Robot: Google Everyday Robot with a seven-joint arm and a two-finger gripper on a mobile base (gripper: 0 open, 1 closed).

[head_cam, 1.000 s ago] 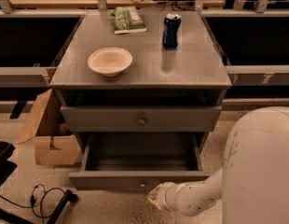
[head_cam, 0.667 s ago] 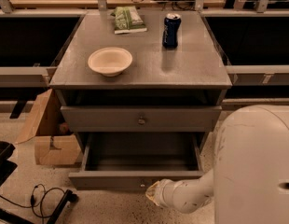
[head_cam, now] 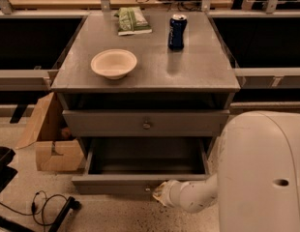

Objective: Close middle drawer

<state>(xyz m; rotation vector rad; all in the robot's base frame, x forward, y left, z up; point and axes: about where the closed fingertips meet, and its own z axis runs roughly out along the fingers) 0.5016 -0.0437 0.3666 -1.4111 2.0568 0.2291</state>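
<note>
Camera view showed the claw (head_cam: 158, 194) low at the near edge of the scene, pressed up against the front of the middle drawer (head_cam: 116, 183), just right of that drawer's small round knob (head_cam: 148, 189). The claw was clenched shut. Its white rounded arm (head_cam: 193, 196) ran off to the right into a bulky white body (head_cam: 266, 173).

The middle drawer stood pulled well out toward the near side, its deep grey box showing a bare dark bottom. Above it, the upper drawer (head_cam: 101, 123) sat pushed in, flat-fronted with a metal knob (head_cam: 146, 125).

On the grey worktop (head_cam: 203, 71) lay a pale round bowl (head_cam: 113, 63) at the left, a blue can (head_cam: 177, 32) upright farther right, and a green packet (head_cam: 132, 19) at the far edge.

Left of the cabinet an open cardboard box (head_cam: 48, 144) sat on the speckled floor (head_cam: 116, 216), near a black cable (head_cam: 43, 204).
</note>
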